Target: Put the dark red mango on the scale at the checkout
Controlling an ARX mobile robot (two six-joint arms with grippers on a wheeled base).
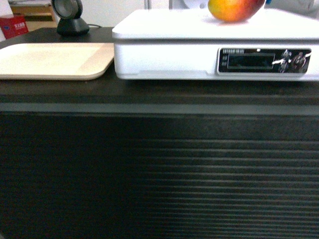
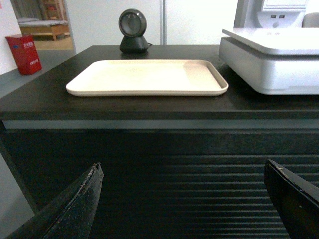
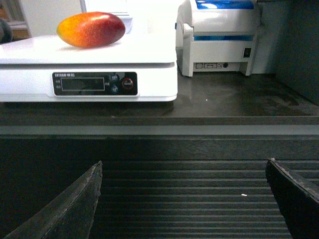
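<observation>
The dark red mango (image 1: 234,10) lies on the white platform of the scale (image 1: 164,30), free of any gripper; the right wrist view shows the mango (image 3: 91,29) red on its right end and orange-yellow on its left. The scale (image 3: 149,55) stands on the black checkout (image 1: 159,169) counter with its display facing me. My left gripper (image 2: 182,172) is open and empty, low in front of the ribbed front panel. My right gripper (image 3: 183,169) is open too, also below the counter edge. Neither gripper shows in the head view.
A beige tray (image 1: 55,59) lies left of the scale, and in the left wrist view the tray (image 2: 149,77) holds nothing. A black round scanner (image 2: 132,31) stands behind it. A white label printer (image 3: 222,35) sits right of the scale. A red box (image 2: 24,54) stands on the floor, far left.
</observation>
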